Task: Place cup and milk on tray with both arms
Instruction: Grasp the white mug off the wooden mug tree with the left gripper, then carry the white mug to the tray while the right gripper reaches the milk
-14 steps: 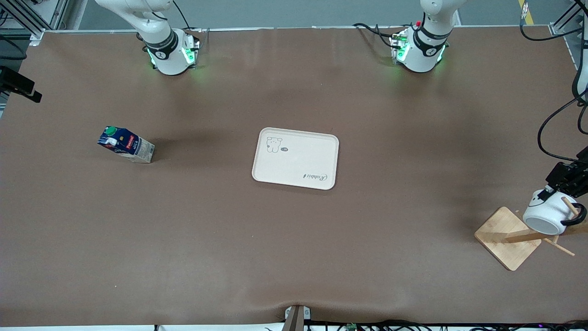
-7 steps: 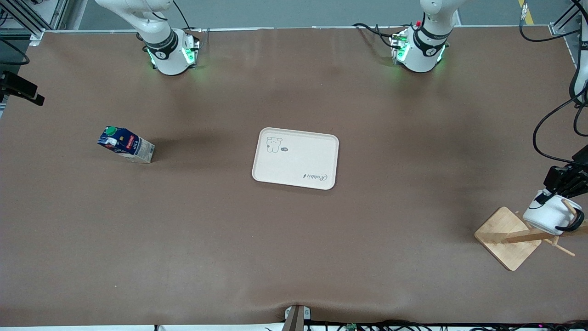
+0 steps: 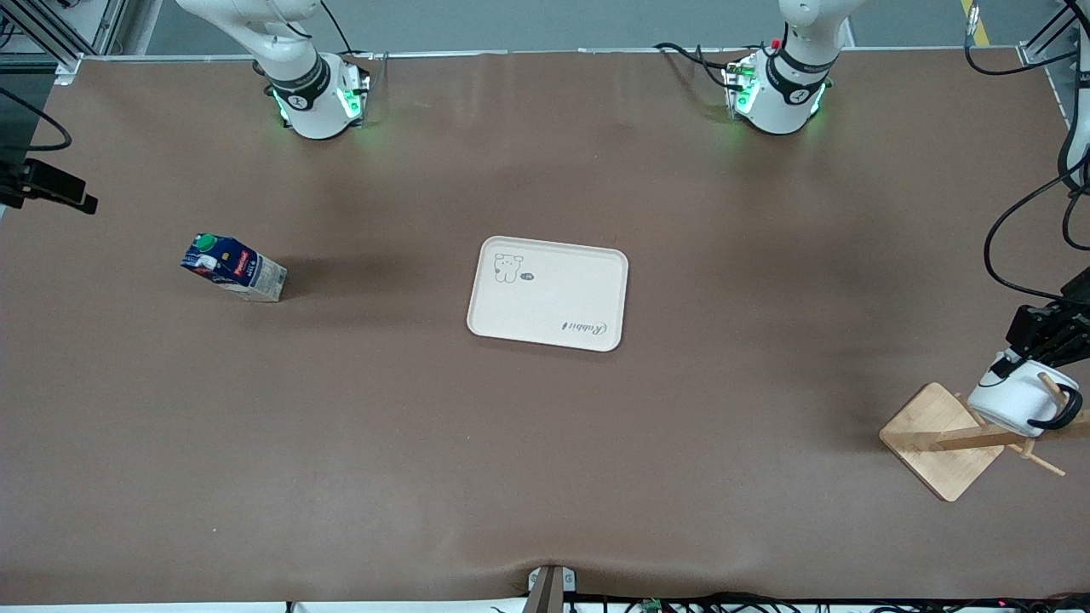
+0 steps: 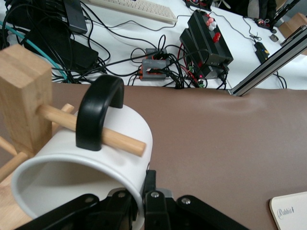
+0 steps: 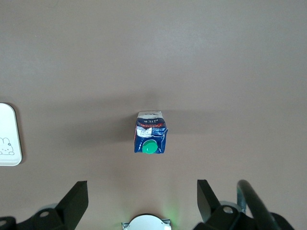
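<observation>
Gripping the cup's (image 3: pixel 1018 398) rim, the left gripper (image 3: pixel 1022 368) sits at the left arm's end of the desk (image 3: pixel 545 443), in the front view. That cup hangs by its black handle on a peg of the wooden rack (image 3: pixel 945 438), just below the gripper. The cream tray (image 3: pixel 547 293) lies well apart from it, mid-desk, bare. The milk (image 3: pixel 232 266) stands upright toward the right arm's end. Only a dark edge of the right arm's hand shows at the frame's border.

From the left wrist view, the left gripper (image 4: pixel 144 203) is clamped on the cup's (image 4: pixel 76 167) wall, one finger (image 4: pixel 151 206) outside the rim. The handle (image 4: pixel 98 112) loops over a smooth round dowel (image 4: pixel 91 129). Glazed ceramic looks slippery, stiff and breakable, so I judge it must slide straight off the peg without twisting.

From the right wrist view, the right gripper (image 5: pixel 141 203) hovers high over the milk (image 5: pixel 150 132), its fingers wide apart and empty. The carton is square, with a green cap (image 5: pixel 149 147); likely light and slightly crushable, best pinched across its flat sides below the sloped top.
</observation>
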